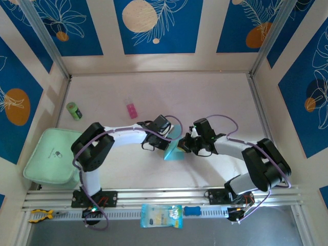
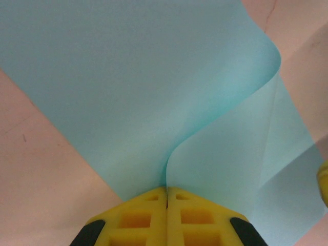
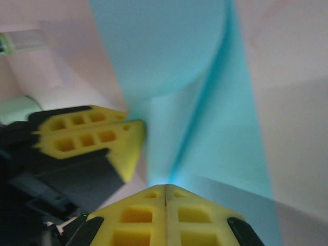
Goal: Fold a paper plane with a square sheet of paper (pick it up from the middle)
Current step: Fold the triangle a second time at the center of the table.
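Pinching the thin, light cyan-blue square sheet of paper [image 1: 173, 150] with my left jaws, I hold it over the middle of the pale table [image 1: 205, 97], between my two arms. My left gripper [image 2: 166, 188] is closed on a curled bend of the sheet. My right gripper [image 3: 165, 185] is closed, empty, above the paper a little way off. The sheet curves over itself, with a straight crease in it.

Two robot arms, the left arm [image 1: 128, 136] and the right arm [image 1: 231, 147], had white tubular links and bulky black joint housings. A thin purple cable [image 1: 221, 116] looped along each. The left gripper [image 2: 166, 188] and right gripper [image 3: 165, 185] had yellow fingers [image 2: 138, 220] with square moulded recesses, on black mounts.
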Action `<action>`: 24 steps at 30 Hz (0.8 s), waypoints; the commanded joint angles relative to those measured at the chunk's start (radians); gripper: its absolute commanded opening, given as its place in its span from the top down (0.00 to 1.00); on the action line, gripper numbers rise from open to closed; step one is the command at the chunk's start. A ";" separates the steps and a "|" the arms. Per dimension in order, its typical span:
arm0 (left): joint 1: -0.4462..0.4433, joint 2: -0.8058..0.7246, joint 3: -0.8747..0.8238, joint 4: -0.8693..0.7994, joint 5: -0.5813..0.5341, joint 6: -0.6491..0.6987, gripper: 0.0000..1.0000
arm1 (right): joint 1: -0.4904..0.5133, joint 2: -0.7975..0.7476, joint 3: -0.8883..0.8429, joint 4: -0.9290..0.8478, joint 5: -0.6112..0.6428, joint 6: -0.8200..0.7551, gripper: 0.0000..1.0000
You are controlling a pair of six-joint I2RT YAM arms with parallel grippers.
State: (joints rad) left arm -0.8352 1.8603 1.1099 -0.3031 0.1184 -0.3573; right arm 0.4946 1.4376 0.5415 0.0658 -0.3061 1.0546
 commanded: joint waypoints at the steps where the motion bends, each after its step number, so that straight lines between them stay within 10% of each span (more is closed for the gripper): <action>1: 0.010 0.026 -0.005 -0.021 -0.014 0.008 1.00 | 0.017 0.029 0.024 0.083 -0.051 0.042 0.99; 24: 0.009 0.031 -0.004 -0.025 -0.015 0.011 1.00 | 0.034 0.203 -0.012 0.220 -0.039 0.082 1.00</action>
State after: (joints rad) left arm -0.8352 1.8610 1.1099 -0.3027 0.1184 -0.3573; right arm 0.5308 1.6211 0.5594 0.2741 -0.3439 1.1282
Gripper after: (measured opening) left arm 0.050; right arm 0.053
